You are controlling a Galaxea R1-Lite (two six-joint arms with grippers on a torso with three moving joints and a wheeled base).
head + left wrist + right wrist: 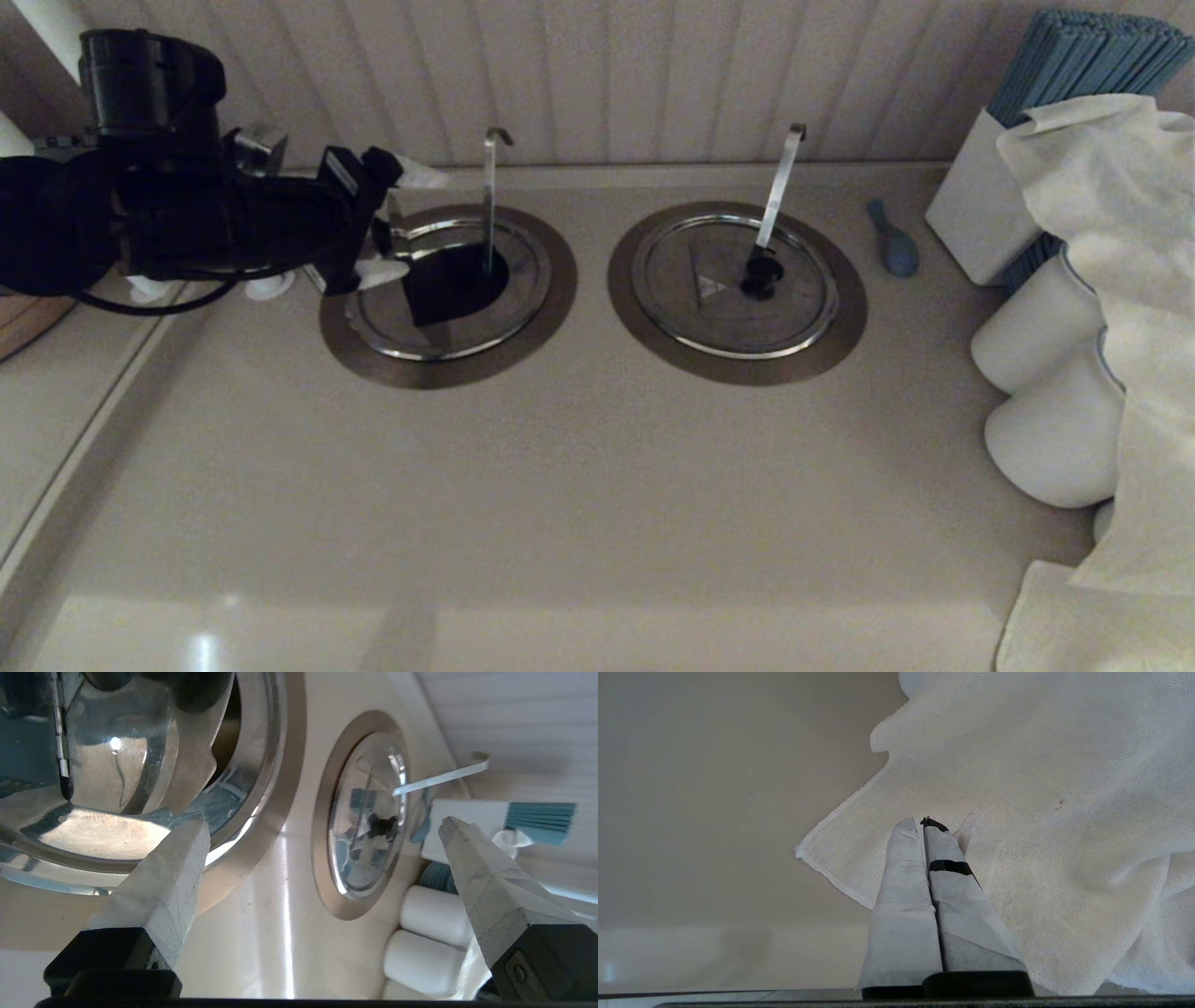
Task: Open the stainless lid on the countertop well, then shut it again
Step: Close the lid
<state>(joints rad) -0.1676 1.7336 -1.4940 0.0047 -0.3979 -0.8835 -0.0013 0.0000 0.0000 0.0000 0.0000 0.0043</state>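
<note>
The stainless lid (448,327) lies in the left countertop well, whose brownish flange (551,280) rings it. A dark wedge-shaped opening (453,280) shows in the lid around the upright hooked ladle handle (489,201). My left gripper (401,222) hangs open at the lid's left edge, partly hiding it. In the left wrist view the shiny lid (93,835) fills one side, and the left gripper (322,822) has nothing between its fingers; one fingertip (194,830) is close to the lid's rim. My right gripper (923,821) is shut and empty above a white cloth (1041,812).
The twin lid (719,289) with its slanted handle (780,187) lies shut to the right. A blue spoon (894,245), a white holder of blue sticks (980,205), white rolls (1036,327) and a white cloth (1120,280) crowd the right side. The wall stands close behind the wells.
</note>
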